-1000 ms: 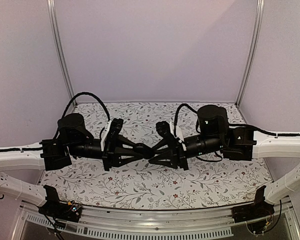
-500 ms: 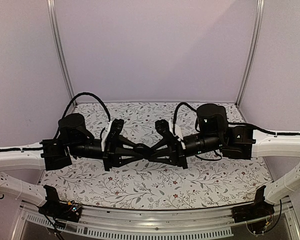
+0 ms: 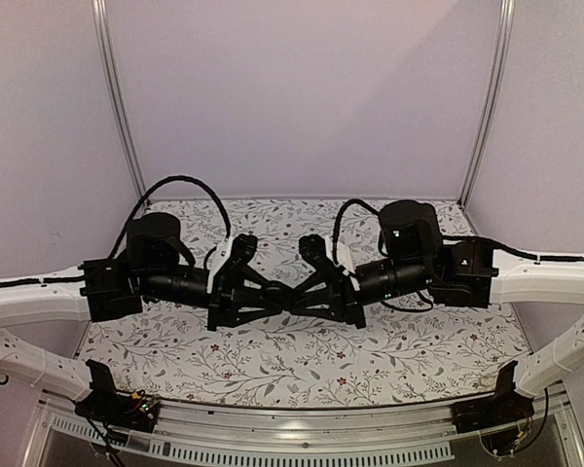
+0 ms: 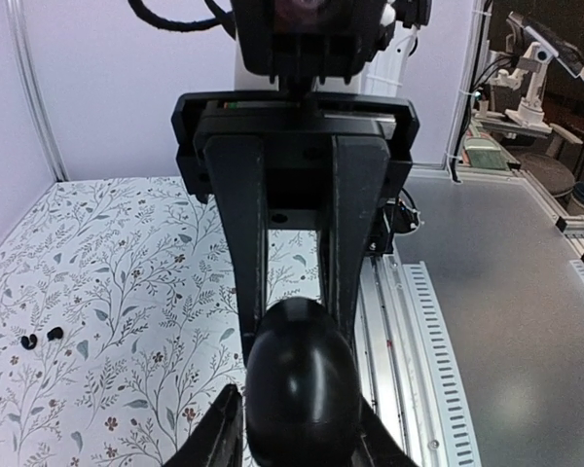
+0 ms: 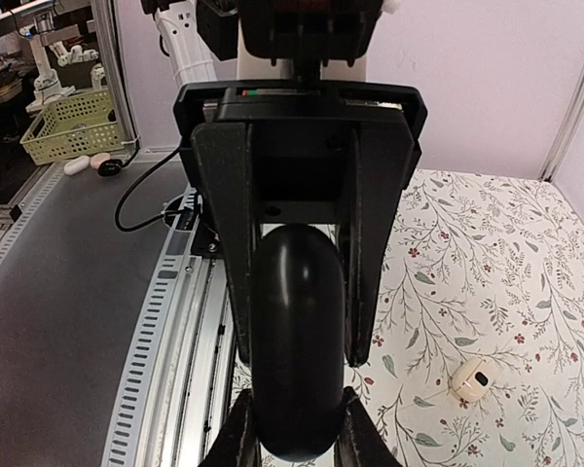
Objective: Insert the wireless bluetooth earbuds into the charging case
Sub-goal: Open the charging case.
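Note:
A black oval case [image 3: 280, 293] hangs in mid-air above the middle of the floral mat, held by my right gripper alone. My left gripper [image 3: 270, 292] is open around one end of it [image 4: 300, 384], and my right gripper [image 3: 298, 297] is shut on the other end [image 5: 297, 341]. In each wrist view the opposite gripper's fingers flank the far end of the case. Two tiny black earbuds [image 4: 41, 338] lie side by side on the mat, well away from both grippers. They do not show in the top view.
A small cream-white case [image 5: 472, 377] lies on the floral mat [image 3: 302, 360]. A metal rail [image 3: 273, 420] runs along the table's near edge. Purple walls enclose the back and sides. Cables loop above both wrists.
The left arm has shifted right and back, its wrist has rolled and its cable loop has risen. The right arm has edged slightly left. The left gripper has opened, and only the right is closed on the black case.

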{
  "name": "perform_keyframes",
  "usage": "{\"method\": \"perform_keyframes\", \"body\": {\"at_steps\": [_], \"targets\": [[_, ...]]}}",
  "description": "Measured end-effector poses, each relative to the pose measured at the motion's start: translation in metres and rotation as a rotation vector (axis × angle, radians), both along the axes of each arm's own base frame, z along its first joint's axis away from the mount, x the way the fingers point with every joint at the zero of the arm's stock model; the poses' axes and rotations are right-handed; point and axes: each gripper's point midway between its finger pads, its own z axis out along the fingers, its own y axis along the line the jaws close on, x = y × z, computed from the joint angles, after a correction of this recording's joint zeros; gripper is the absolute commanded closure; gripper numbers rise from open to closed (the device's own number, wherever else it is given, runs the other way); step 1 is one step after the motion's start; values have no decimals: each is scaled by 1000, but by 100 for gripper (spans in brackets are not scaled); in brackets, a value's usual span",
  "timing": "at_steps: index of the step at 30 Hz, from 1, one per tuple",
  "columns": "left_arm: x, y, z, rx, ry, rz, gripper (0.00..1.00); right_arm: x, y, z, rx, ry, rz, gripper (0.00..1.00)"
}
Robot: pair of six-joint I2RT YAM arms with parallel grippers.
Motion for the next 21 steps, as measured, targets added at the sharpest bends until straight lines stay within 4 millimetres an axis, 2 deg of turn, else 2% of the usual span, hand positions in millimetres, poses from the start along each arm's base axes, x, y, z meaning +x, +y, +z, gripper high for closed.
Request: {"method": "perform_keyframes", "body": {"at_steps": [12, 21], "targets": [[-1, -3, -10, 53, 24, -19, 65, 1, 2, -10, -43, 5, 3, 100], [-1, -3, -11, 56, 14, -24, 89, 1, 1, -13, -52, 8, 2, 100]]}}
